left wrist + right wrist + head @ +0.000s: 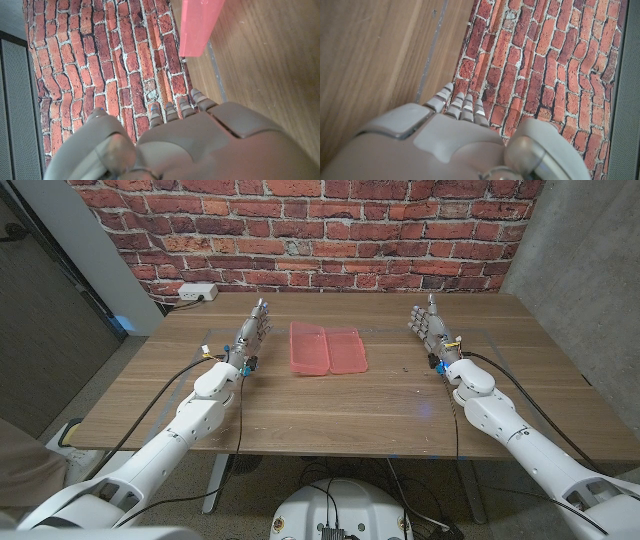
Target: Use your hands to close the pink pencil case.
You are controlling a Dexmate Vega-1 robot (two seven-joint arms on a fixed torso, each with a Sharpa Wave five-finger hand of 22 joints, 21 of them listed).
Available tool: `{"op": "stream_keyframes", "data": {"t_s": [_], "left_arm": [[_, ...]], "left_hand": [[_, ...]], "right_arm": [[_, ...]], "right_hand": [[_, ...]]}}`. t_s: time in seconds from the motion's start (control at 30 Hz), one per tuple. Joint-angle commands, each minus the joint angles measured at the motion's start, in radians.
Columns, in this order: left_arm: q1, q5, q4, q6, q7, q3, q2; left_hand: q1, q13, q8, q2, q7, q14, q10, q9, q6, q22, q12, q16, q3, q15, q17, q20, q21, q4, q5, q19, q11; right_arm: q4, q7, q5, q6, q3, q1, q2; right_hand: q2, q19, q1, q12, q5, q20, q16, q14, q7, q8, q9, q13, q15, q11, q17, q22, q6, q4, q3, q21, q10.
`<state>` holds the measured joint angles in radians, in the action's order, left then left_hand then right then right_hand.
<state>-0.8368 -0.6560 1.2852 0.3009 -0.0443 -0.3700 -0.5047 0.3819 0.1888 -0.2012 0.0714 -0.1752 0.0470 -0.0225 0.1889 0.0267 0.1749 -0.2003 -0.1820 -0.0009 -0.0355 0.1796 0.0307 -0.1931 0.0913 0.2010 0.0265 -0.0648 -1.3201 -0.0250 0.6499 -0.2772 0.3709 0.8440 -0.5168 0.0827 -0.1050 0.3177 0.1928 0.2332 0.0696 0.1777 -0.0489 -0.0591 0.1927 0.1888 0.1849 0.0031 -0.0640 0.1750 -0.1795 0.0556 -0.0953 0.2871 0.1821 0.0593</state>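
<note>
The pink pencil case [326, 349] lies opened out on the wooden table [340, 405], its two translucent halves side by side near the table's middle. My left hand [253, 333] stands to the left of it, fingers straight and apart, holding nothing. My right hand [431, 326] stands well to the right of the case, fingers also extended and empty. In the left wrist view an end of the pink case [200, 25] shows beyond my left hand [200, 145]. In the right wrist view my right hand [450, 145] points toward the brick wall.
A red brick wall [300, 230] runs behind the table. A white power strip [198, 293] sits at the back left by the wall. A grey concrete wall [590, 260] stands on the right.
</note>
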Motion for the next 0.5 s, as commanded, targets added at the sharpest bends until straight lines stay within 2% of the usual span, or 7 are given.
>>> {"op": "stream_keyframes", "data": {"t_s": [0.03, 0.3, 0.37, 0.4, 0.43, 0.5], "left_arm": [[-0.002, 0.002, -0.013, 0.022, 0.0, 0.0, 0.013], [-0.038, 0.032, 0.019, 0.016, 0.06, 0.005, -0.008], [-0.056, 0.051, 0.026, 0.043, 0.111, 0.013, 0.007], [-0.062, 0.057, 0.029, 0.052, 0.127, 0.016, 0.011], [-0.067, 0.062, 0.031, 0.058, 0.135, 0.018, 0.011], [-0.076, 0.077, 0.04, 0.059, 0.156, 0.02, 0.004]], "left_hand": [[0.01, 0.001, -0.007, 0.003, -0.004, 0.007, -0.001, 0.002, 0.003, 0.005, -0.004, -0.005, 0.003, -0.026, 0.004, 0.004, -0.005, 0.004, 0.006, 0.0, -0.008], [0.016, 0.001, -0.006, 0.008, -0.005, 0.005, 0.005, 0.002, 0.005, 0.005, -0.006, -0.006, 0.006, -0.027, 0.004, 0.005, -0.005, 0.002, 0.006, 0.0, -0.013], [0.018, 0.001, -0.006, 0.009, -0.005, 0.001, 0.006, 0.002, 0.005, 0.005, -0.006, -0.007, 0.006, -0.025, 0.004, 0.015, -0.006, 0.0, 0.006, 0.003, -0.015], [0.024, 0.002, -0.007, 0.013, -0.008, -0.015, 0.008, 0.003, 0.014, 0.006, -0.007, -0.012, 0.007, -0.023, 0.005, 0.081, -0.016, -0.003, 0.004, 0.029, -0.023], [0.029, 0.002, -0.013, 0.013, -0.014, -0.039, 0.021, 0.003, 0.035, 0.007, -0.012, -0.019, 0.007, -0.021, 0.005, 0.114, -0.025, -0.006, 0.003, 0.055, -0.034], [0.032, 0.003, -0.013, 0.012, -0.017, -0.048, 0.024, 0.004, 0.041, 0.007, -0.013, -0.021, 0.006, -0.02, 0.006, 0.136, -0.028, -0.008, 0.002, 0.067, -0.042]], "right_arm": [[-0.013, 0.0, 0.006, 0.027, 0.003, -0.002, -0.006], [-0.029, 0.02, -0.007, 0.013, 0.005, 0.009, 0.0], [-0.037, 0.025, -0.012, 0.015, 0.006, 0.012, -0.004], [-0.041, 0.028, -0.012, 0.015, 0.005, 0.014, -0.004], [-0.045, 0.034, -0.014, 0.017, 0.005, 0.017, -0.005], [-0.05, 0.041, -0.023, 0.022, 0.009, 0.017, -0.008]], "right_hand": [[0.002, -0.004, 0.01, 0.005, 0.005, -0.003, 0.006, -0.011, -0.003, 0.006, 0.004, 0.003, -0.002, -0.003, 0.004, -0.003, 0.005, -0.002, 0.005, 0.005, 0.007], [0.002, -0.008, 0.01, 0.009, 0.005, 0.0, 0.009, -0.018, -0.005, 0.002, 0.004, 0.003, -0.005, 0.001, 0.004, -0.002, -0.006, -0.001, 0.005, 0.008, 0.014], [0.002, -0.009, 0.01, 0.01, 0.005, 0.001, 0.009, -0.019, -0.005, 0.001, 0.004, 0.003, -0.006, 0.001, 0.004, -0.002, -0.009, -0.001, 0.005, 0.009, 0.015], [0.003, -0.009, 0.01, 0.01, 0.005, 0.002, 0.009, -0.019, -0.005, 0.001, 0.004, 0.003, -0.006, 0.002, 0.004, -0.002, -0.009, -0.001, 0.005, 0.009, 0.015], [0.003, -0.01, 0.01, 0.01, 0.005, 0.002, 0.009, -0.019, -0.005, 0.001, 0.004, 0.003, -0.006, 0.002, 0.004, -0.002, -0.01, -0.001, 0.004, 0.009, 0.015], [0.004, -0.021, 0.013, 0.012, 0.006, -0.001, 0.009, -0.021, -0.005, 0.001, 0.004, 0.003, -0.006, 0.006, 0.004, -0.003, -0.01, 0.0, 0.003, 0.014, 0.017]]}}
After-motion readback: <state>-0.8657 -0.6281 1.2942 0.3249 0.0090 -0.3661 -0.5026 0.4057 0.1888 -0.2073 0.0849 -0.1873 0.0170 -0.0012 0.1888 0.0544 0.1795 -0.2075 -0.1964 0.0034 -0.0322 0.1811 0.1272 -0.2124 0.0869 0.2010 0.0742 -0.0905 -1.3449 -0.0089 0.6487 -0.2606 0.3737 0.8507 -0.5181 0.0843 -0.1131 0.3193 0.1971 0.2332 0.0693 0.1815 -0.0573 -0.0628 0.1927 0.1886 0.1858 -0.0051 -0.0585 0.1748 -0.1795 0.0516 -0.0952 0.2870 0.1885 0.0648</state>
